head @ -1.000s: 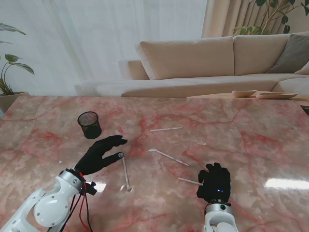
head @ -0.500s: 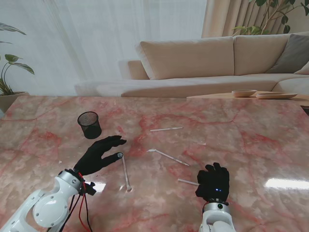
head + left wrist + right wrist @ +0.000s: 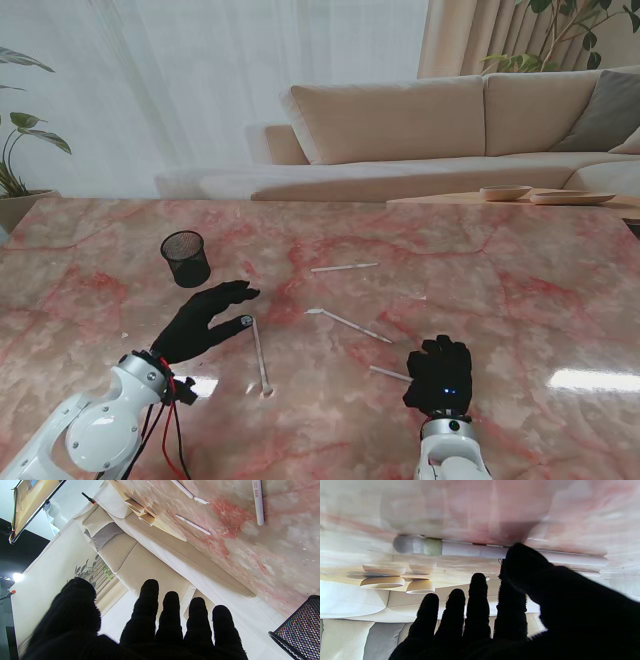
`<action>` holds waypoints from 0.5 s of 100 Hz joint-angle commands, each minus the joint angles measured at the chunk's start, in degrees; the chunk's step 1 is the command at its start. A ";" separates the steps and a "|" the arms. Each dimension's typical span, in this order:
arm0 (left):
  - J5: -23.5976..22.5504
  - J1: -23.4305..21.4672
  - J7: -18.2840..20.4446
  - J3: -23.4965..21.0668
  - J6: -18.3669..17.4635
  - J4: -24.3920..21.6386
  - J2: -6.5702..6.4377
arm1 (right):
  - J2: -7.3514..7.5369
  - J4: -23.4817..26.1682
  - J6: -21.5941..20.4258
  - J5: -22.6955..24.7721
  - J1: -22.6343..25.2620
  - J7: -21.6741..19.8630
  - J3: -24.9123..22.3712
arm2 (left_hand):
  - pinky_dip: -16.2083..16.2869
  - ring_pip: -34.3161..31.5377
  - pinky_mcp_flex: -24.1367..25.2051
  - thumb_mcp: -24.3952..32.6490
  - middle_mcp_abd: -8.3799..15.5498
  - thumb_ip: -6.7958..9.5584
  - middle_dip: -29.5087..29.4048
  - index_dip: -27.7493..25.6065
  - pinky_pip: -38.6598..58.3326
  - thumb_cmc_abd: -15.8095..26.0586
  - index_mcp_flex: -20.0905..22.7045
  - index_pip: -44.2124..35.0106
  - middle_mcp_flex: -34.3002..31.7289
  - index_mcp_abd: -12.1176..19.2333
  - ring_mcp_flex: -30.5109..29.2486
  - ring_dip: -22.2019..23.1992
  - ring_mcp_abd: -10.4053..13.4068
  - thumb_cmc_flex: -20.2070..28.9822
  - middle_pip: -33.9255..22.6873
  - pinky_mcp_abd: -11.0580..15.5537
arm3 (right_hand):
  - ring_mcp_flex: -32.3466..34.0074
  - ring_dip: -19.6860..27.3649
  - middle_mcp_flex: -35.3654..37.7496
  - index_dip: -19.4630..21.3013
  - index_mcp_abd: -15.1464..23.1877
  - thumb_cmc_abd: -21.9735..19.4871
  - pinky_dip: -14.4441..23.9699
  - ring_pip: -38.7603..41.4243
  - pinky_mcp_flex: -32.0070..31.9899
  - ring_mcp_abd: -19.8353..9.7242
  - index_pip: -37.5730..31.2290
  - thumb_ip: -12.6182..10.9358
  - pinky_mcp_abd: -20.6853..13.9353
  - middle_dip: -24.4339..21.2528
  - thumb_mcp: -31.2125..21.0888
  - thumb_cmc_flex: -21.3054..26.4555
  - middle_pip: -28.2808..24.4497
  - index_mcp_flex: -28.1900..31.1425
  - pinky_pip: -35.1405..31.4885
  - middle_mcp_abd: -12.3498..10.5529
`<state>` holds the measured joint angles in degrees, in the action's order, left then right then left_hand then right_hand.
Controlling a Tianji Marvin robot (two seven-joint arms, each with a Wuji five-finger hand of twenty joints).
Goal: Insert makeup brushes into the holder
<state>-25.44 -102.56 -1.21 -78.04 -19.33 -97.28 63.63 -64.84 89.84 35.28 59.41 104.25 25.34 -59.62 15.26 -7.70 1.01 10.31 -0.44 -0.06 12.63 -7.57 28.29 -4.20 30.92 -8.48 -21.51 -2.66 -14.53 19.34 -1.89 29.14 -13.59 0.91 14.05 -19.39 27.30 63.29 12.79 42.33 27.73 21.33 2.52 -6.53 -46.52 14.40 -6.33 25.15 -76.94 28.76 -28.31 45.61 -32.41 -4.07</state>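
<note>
The black mesh holder (image 3: 186, 258) (image 3: 301, 633) stands upright on the left of the marble table. My left hand (image 3: 205, 320) (image 3: 140, 627) hovers open just nearer to me than the holder, fingers spread, holding nothing. A white brush (image 3: 260, 355) (image 3: 258, 502) lies beside its fingertips. Two more white brushes lie in the middle (image 3: 346, 323) and farther off (image 3: 343, 267) (image 3: 192, 524). My right hand (image 3: 439, 376) (image 3: 495, 620) is open, palm down, over the end of a short brush (image 3: 389, 374) (image 3: 470, 550); the thumb touches the handle, the other fingers are straight.
The pink marble table (image 3: 500, 290) stretches wide to the right. A beige sofa (image 3: 420, 120) and a low wooden table with two shallow bowls (image 3: 545, 193) stand beyond its far edge. A plant (image 3: 20, 150) is at the far left.
My right hand has closed slightly over the short brush. My left hand has barely moved. The brushes and holder have stayed put.
</note>
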 commanded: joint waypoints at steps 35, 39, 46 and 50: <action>-0.28 0.06 0.50 0.57 0.73 -0.17 -0.09 | 1.52 3.45 -5.31 6.37 2.81 -2.06 -4.59 | -0.61 1.60 0.31 -1.88 0.12 0.59 -0.53 -0.47 -0.69 1.51 -1.32 -0.12 0.48 0.31 1.58 -0.58 2.06 0.47 1.34 0.19 | -0.43 -1.49 0.03 1.14 5.30 -3.48 2.06 1.09 -0.25 -1.42 -4.33 0.43 -0.84 2.05 0.92 3.24 -1.76 4.78 -1.15 -1.31; -0.38 0.12 0.50 0.60 0.75 -0.17 -0.10 | 1.61 3.92 -5.94 6.79 2.86 -2.22 -4.96 | -0.61 1.56 0.30 -1.88 0.12 0.60 -0.51 -0.48 -0.69 1.46 -1.32 -0.13 0.45 0.31 1.52 -0.55 2.05 0.50 1.33 0.12 | -0.27 -1.49 0.18 1.09 5.32 -3.44 2.10 1.09 -0.14 -1.39 -4.34 0.36 -0.75 2.08 0.92 3.29 -1.69 4.84 -1.16 -1.32; -0.47 0.20 0.56 0.65 0.83 -0.20 -0.12 | 1.85 4.75 -7.04 7.84 2.96 -2.70 -5.58 | -0.59 1.55 0.31 -1.86 0.10 0.61 -0.48 -0.50 -0.67 1.31 -1.27 -0.17 0.40 0.31 1.50 -0.53 1.94 0.58 1.31 0.04 | 0.23 -1.49 0.62 0.97 5.29 -3.33 2.15 1.10 0.06 -1.31 -4.35 0.28 -0.62 2.14 0.95 3.29 -1.58 4.95 -1.19 -1.36; -0.49 0.25 0.60 0.70 0.88 -0.22 -0.13 | 1.98 5.16 -7.69 8.40 2.97 -2.97 -5.88 | -0.57 1.54 0.35 -1.83 0.04 0.61 -0.47 -0.52 -0.66 1.26 -1.19 -0.22 0.33 0.36 1.47 -0.51 1.82 0.62 1.31 -0.29 | 0.45 -1.47 0.86 0.91 5.36 -3.27 2.18 1.06 0.10 -1.27 -4.34 0.22 -0.50 2.16 0.93 3.31 -1.49 5.01 -1.18 -1.47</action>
<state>-25.73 -102.18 -0.72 -77.62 -18.78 -97.35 63.54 -63.23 94.00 28.22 67.15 106.98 23.39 -65.09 15.26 -7.70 1.01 10.30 -0.44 -0.06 12.63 -7.57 28.30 -4.20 30.92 -8.49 -21.51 -2.66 -14.53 19.34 -1.89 29.14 -13.59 0.38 14.04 -19.51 27.74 62.21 14.36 41.32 28.45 21.99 2.67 -6.54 -44.38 14.63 -6.37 26.52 -73.24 28.88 -29.38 46.51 -33.06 -4.61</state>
